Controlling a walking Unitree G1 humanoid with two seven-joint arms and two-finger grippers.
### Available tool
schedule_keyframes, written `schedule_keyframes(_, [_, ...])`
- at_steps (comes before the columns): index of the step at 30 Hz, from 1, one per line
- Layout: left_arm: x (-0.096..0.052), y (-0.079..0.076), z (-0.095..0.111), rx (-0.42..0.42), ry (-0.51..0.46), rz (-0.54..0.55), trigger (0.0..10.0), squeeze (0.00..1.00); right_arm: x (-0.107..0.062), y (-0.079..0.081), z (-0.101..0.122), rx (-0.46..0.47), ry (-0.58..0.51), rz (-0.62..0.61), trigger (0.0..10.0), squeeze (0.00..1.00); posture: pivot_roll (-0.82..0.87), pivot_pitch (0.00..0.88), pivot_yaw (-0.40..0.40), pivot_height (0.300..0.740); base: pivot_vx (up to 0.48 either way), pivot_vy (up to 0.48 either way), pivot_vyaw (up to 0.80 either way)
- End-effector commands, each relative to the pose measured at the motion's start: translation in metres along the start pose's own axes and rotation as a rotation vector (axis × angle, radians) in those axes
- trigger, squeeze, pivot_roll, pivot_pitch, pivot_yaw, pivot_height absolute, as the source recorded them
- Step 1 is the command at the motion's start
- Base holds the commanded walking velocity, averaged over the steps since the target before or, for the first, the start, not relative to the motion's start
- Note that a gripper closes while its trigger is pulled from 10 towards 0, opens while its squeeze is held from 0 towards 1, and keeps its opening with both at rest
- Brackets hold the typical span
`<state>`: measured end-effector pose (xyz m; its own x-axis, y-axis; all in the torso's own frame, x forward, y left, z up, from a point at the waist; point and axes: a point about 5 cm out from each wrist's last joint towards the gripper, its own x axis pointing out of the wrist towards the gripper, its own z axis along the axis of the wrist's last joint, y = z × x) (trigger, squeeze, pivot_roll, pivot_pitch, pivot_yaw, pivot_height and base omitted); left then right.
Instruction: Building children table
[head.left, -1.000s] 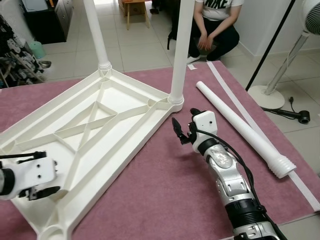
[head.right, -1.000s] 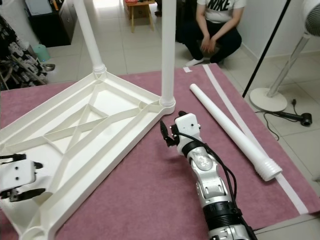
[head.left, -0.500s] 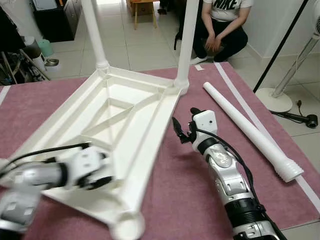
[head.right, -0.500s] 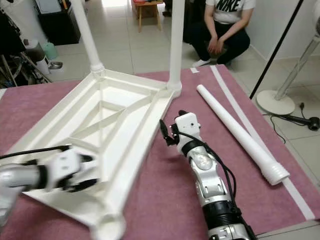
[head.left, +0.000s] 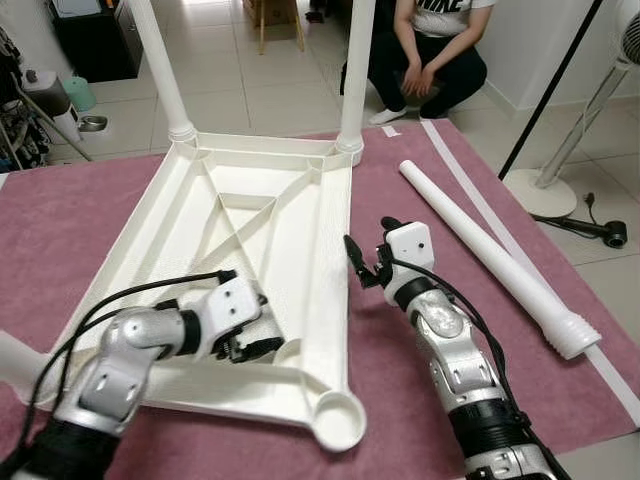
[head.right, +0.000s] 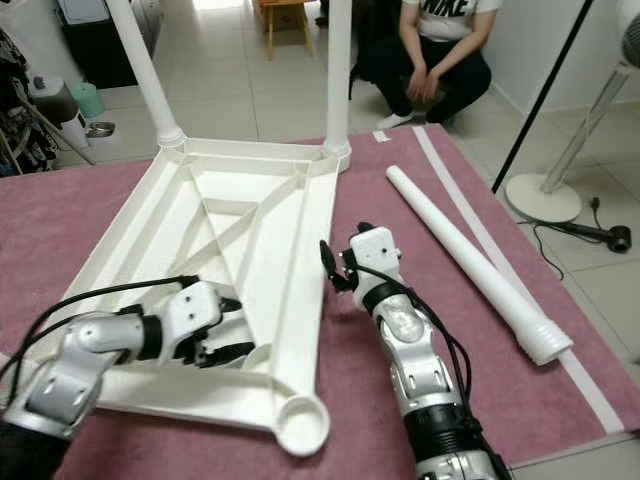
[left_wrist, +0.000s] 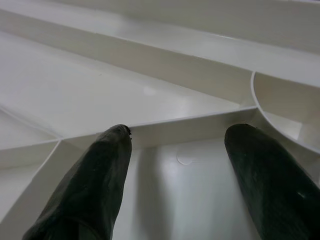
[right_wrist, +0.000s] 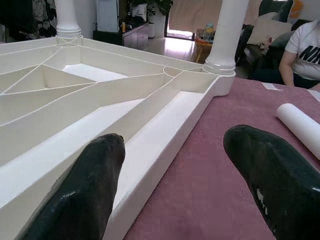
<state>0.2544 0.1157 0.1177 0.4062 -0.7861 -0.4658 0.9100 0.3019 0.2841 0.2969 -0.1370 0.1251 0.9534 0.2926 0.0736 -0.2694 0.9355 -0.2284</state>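
Two screwed-in legs (head.left: 356, 75) rise beyond the spread-fingered right gripper (head.left: 362, 262) beside the upturned tabletop (head.left: 290, 250), loose leg (head.left: 480, 250) opposite, left gripper (head.left: 250, 340) parted inside its ribs.

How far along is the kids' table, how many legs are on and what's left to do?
Done: three legs stand screwed into the far and near left corners of the upturned tabletop. In hand: the left gripper reaches inside the tabletop's ribbing, fingers open; the right gripper hovers open beside its edge. Left: the near right corner socket is unfilled, and a loose leg lies on the rug.
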Motion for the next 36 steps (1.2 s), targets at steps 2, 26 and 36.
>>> schedule_keyframes(2, [0.011,0.026,0.002,-0.015,0.031,0.381,10.0,0.0,0.0,0.003,0.001,0.0,-0.007,0.0,10.0,0.0,0.06,0.0,0.078,0.74,0.0,0.0,0.0])
schedule_keyframes(26, [-0.1,-0.016,-0.004,0.09,0.075,-0.202,10.0,0.0,-0.001,-0.001,-0.002,-0.009,0.001,-0.002,10.0,0.0,0.08,0.0,0.069,0.74,0.0,0.0,0.0])
schedule_keyframes(36, [-0.083,-0.044,-0.014,0.168,0.113,-0.377,10.0,0.0,0.001,-0.003,-0.001,-0.017,0.002,0.002,10.0,0.0,0.06,0.0,0.059,0.74,0.0,0.0,0.0])
